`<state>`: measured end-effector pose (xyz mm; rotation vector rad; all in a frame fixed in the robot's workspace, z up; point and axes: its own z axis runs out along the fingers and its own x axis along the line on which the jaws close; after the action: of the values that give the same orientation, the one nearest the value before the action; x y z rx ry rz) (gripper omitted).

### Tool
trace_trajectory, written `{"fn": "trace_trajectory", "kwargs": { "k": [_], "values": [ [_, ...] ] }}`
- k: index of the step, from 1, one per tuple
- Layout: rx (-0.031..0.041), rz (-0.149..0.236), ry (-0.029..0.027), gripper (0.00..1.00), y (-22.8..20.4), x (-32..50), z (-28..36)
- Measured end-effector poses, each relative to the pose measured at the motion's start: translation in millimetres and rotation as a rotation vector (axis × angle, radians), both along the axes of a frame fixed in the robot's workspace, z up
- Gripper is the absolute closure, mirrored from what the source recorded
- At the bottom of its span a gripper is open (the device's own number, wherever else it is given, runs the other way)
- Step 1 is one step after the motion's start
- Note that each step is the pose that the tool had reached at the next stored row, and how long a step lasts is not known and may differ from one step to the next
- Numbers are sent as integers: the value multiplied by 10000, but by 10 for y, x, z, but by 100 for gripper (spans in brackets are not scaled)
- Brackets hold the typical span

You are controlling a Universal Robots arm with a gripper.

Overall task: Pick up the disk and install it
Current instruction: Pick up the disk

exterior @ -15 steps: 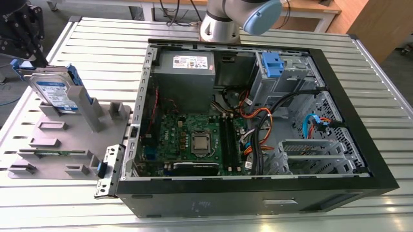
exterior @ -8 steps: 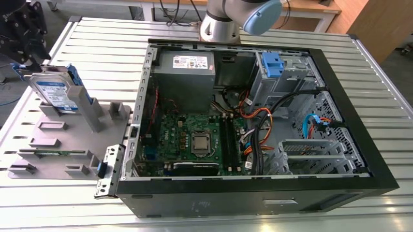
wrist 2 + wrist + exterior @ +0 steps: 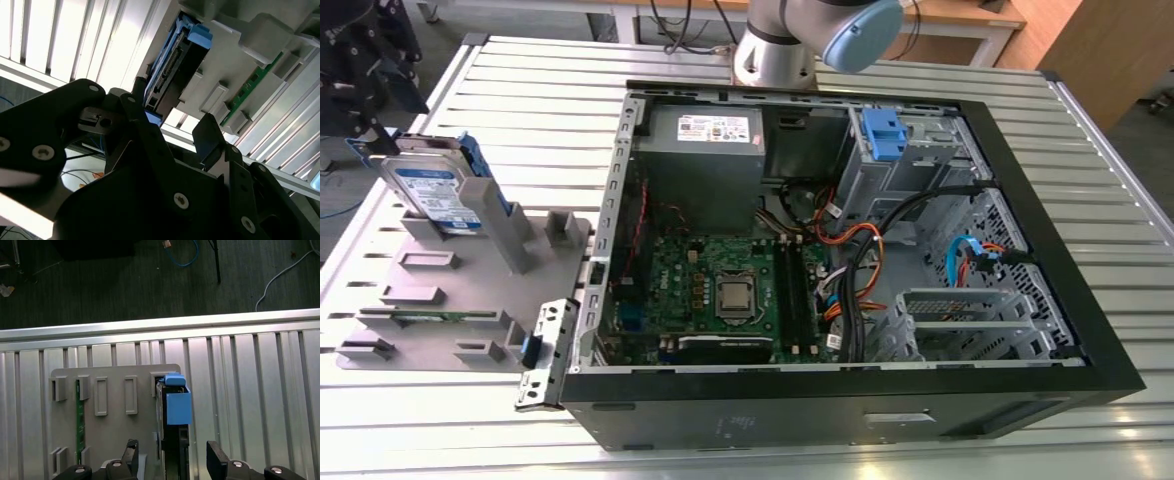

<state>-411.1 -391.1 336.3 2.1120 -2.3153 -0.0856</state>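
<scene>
Gripper noted open: the two black fingers are spread wide and stand one on each side of the disk, with a gap visible on both sides. No contact is seen, and nothing is held. In the second wrist view the same spread is recorded, gripper with the disk beyond the fingertips.

Slatted aluminium table carries everything.

Black computer case is laid on its side with the panel off. Inside are recorded:
- green motherboard
- grey power supply with a white sticker
- blue drive-bay latch
- bundle of orange and black cables

Grey slotted holder sits on the table just beside the case, on the exterior view's left. The disk is stood on edge in one of its slots, label facing out, blue bracket around it. A green circuit strip is lodged in another slot, well apart from the disk.

The case interior and the arm are given by the exterior view. The first wrist view looks straight down on the holder and the dark floor past the table edge, where a blue cable lies. The disk's connector edge is given by the second wrist view.
</scene>
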Motion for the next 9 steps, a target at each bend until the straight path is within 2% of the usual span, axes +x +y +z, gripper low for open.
{"fn": "trace_trajectory", "kwargs": {
  "k": [9],
  "values": [
    [0, 0, -1, 36, 0, 0, -8]
  ]
}}
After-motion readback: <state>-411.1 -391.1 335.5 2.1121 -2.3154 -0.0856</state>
